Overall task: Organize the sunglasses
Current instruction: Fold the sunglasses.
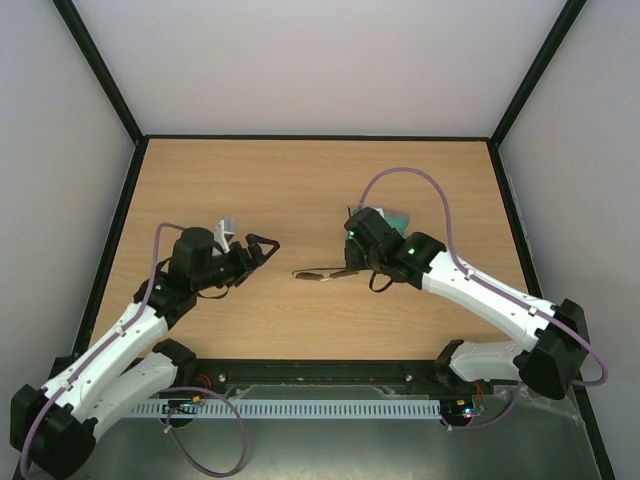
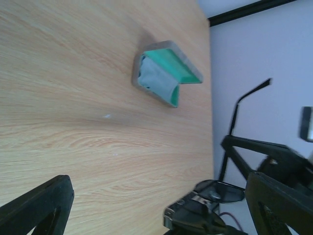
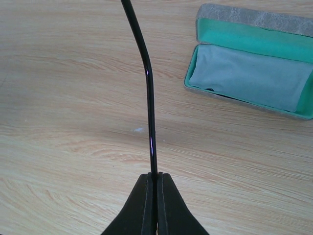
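Jaws of the right gripper (image 3: 154, 176) clamp a temple arm (image 3: 150, 107) of the sunglasses (image 1: 320, 273), mid-table near the open case (image 3: 254, 63); left gripper (image 1: 262, 247) jaws stand apart, empty; folding and casing appear outstanding.

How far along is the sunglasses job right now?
Done: the case lies open, with the cloth inside. In hand: the right gripper is shut on a temple arm of the sunglasses, away from the case; the left gripper is open and empty. Left: the sunglasses are not yet in the case, and its lid is not yet closed.
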Robot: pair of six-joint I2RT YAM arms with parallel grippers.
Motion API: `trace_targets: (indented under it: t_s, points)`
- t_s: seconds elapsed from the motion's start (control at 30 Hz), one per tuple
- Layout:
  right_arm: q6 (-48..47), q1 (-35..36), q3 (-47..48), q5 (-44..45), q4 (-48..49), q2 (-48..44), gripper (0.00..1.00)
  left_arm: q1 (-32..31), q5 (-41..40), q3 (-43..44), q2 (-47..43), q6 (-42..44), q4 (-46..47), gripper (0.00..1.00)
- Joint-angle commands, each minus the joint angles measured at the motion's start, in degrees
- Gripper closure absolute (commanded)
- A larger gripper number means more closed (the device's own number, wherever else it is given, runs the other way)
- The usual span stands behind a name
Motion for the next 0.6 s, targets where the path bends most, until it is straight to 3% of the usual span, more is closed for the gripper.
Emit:
trace_targets:
  t_s: [0.0, 0.13, 0.33, 0.57]
  points:
    - [5.62, -0.86, 1.57, 0.22, 1.61, 1.82, 0.99, 1.11, 4.68, -3.82, -4.62, -6.58, 8.25, 0.01]
    - [9.14, -2.51, 1.45, -3.37, 4.66, 3.52, 0.98, 0.82, 4.21, -9.99, -9.49, -14.37, 14.62, 0.01]
    - [14.21, -3.58, 1.58, -6.94, 9.92, 6.36, 0.99, -0.12, -5.08, -13.74, -19.67, -18.92, 18.09, 0.01]
    - [19.12, -3.66, 2.27, -10.28, 14.75, 9.46, 0.99, -0.12, -9.26, -17.13, -18.56, -19.01, 29.94, 0.01]
